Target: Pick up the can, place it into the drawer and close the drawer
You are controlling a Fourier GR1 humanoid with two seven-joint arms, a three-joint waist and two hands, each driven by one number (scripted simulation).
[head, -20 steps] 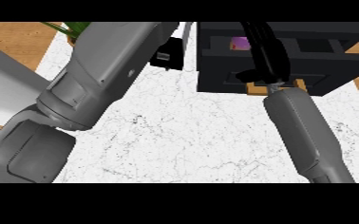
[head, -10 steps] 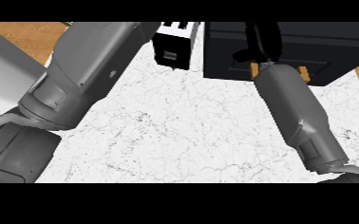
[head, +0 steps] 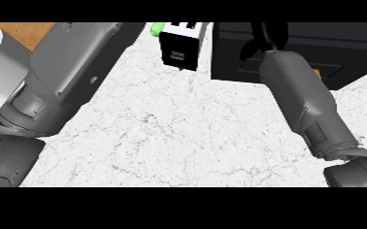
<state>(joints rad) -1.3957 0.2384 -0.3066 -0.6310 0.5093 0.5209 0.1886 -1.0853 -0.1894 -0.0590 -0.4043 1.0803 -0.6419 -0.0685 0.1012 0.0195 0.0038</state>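
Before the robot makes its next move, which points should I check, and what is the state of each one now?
1. Can in view: cannot tell; no can shows anywhere.
2. Drawer unit closed: cannot tell; only its dark top and front show.
3. Right hand against the drawer unit: ok; it lies over the dark body.
4. Right hand's fingers: cannot tell; black on black.
5. Left hand empty: cannot tell; only its black back shows by a green object.
6. Marble counter between forearms: ok; bare white surface shows.
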